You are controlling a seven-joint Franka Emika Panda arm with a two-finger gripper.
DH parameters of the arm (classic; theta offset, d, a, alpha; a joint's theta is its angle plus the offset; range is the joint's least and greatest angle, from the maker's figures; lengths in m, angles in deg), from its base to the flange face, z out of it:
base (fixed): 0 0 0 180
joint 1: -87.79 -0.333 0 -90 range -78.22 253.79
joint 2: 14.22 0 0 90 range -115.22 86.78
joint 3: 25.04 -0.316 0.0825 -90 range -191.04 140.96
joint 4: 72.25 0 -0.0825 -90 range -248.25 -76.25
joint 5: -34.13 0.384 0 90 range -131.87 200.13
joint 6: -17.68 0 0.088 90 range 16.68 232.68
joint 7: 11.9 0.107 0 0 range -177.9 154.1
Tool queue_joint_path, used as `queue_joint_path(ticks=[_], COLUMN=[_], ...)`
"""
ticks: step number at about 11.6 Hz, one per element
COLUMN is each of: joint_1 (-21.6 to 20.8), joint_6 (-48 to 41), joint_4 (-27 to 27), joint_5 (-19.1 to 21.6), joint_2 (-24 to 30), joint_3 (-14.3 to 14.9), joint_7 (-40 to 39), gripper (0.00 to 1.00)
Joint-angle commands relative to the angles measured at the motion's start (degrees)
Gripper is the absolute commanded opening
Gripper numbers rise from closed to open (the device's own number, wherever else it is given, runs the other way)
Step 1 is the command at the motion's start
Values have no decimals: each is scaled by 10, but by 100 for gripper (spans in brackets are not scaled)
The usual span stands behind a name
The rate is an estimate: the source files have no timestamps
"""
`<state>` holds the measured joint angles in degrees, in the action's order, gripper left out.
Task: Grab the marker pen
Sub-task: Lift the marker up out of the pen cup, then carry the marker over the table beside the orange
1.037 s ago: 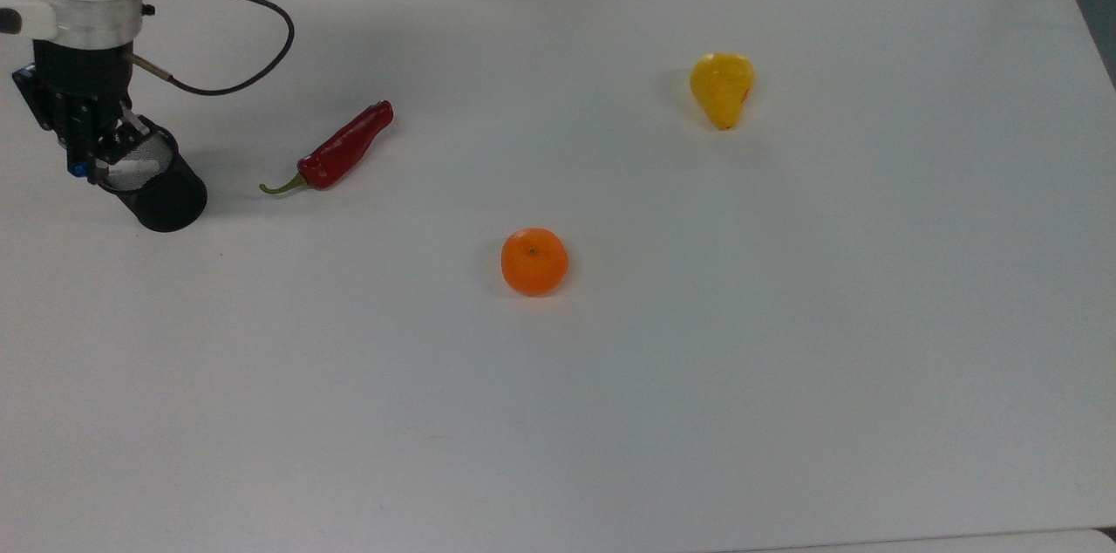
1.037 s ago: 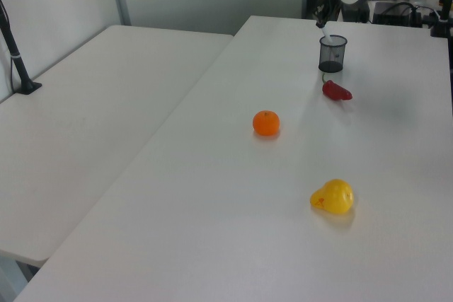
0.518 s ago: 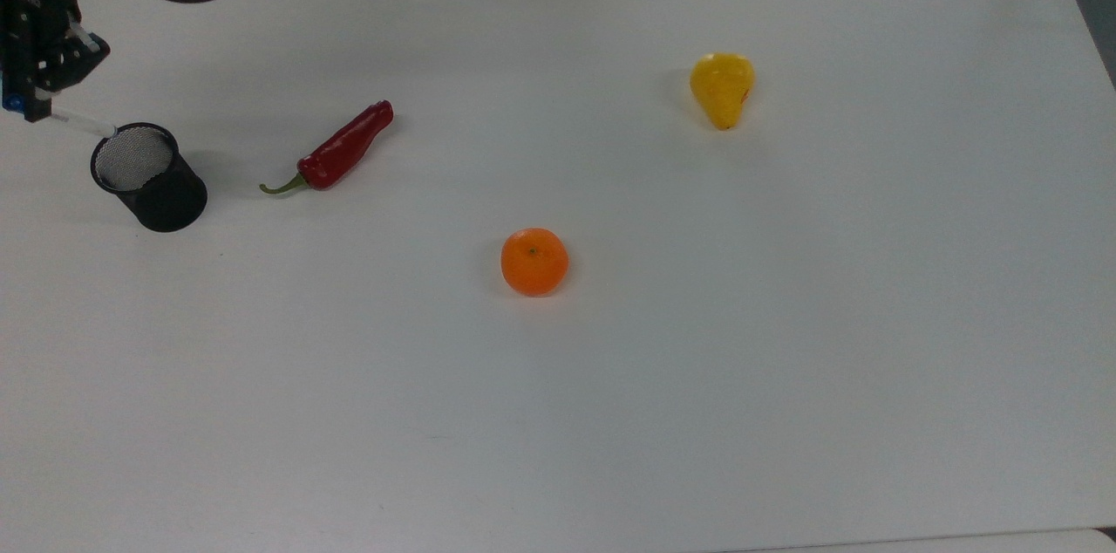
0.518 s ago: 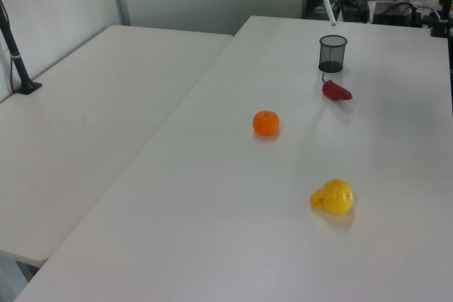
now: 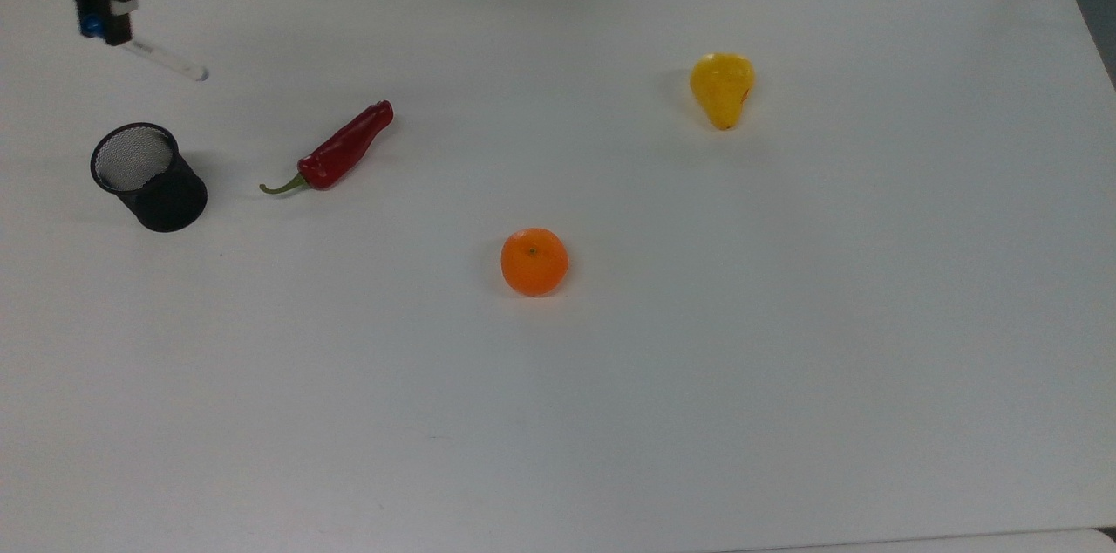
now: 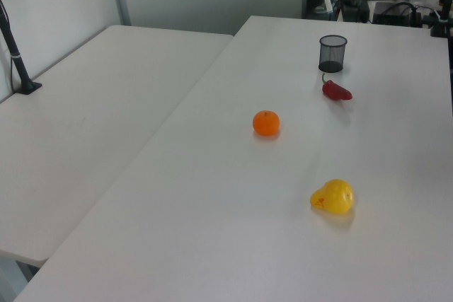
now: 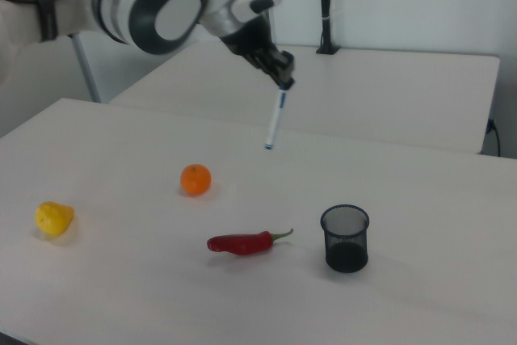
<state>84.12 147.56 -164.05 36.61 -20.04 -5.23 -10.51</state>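
White-barrelled marker pen (image 7: 275,121), 1 item: held by its blue-capped upper end in the closed fingers of the gripper (image 7: 282,78), long axis hanging near-upright below them, airborne above the desk's (image 7: 420,199) far edge, clear of the black mesh cup (image 7: 345,238).

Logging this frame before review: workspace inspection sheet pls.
Surface: white table, no marks seen.
Job's things: marker pen lifted clear of the black mesh pen cup, hanging blue cap up.
Clutter: red chili, orange, yellow pear, all apart.
Grippers: gripper shut on the pen's cap end, high above the table.
Cables: nothing seen on the table.
Surroundings: second white table alongside; black clamp post.
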Motion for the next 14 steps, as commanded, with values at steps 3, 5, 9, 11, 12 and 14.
queue_joint_path(ticks=[3, 5, 9, 11, 12, 14], joint_1=[-13, -13, -13, -14, -20, -38], joint_6=[-110, -110, -108, -102, -102, -96], joint_4=[-2, -6, -17, -17, -18, -29], joint_5=[35, 36, 36, 36, 35, 29], joint_2=[27, 23, -9, -36, -46, -63], joint_3=[-104, -145, -220, -248, -255, -256], joint_7=[40, 74, 96, 100, 100, 100], gripper=[5, 5, 5, 4, 4, 4])
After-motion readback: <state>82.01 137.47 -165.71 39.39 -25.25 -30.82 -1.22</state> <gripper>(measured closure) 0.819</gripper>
